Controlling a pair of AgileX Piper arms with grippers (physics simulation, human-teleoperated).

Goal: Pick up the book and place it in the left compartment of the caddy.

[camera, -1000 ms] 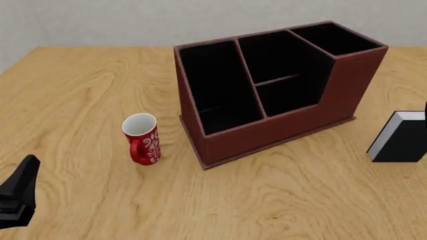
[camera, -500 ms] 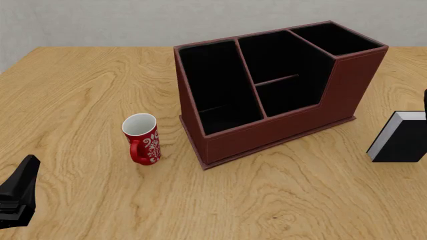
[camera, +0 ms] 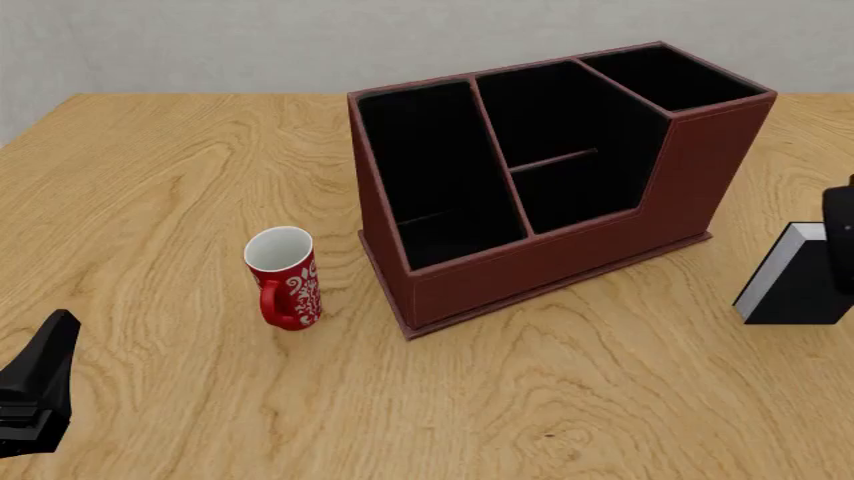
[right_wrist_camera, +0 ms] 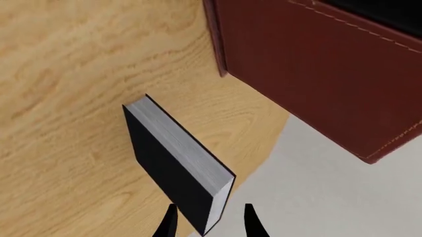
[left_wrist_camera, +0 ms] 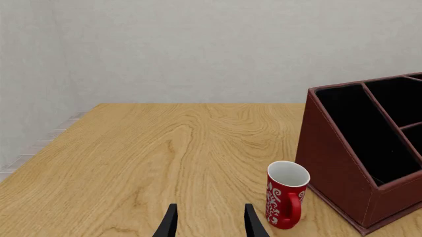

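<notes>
Book standing on edge at the table's right side, with the right gripper poised over it.

At the front view's lower left, only part of the left gripper [camera: 34, 400] is seen, cut by the frame; in its wrist view the fingers [left_wrist_camera: 169, 224] are set apart with nothing between them. A red mug [camera: 284, 277] stands upright just beside the low end of the caddy [camera: 561, 255], whose left compartment [camera: 434, 180] is seen black-lined. To the right, apart from the caddy, the book [camera: 798, 275] is cut off by the frame edge; it stands upright, grey page edges turned left. The right gripper [right_wrist_camera: 207, 222] is held open, its fingertips straddling the book's near end; contact cannot be told.
</notes>
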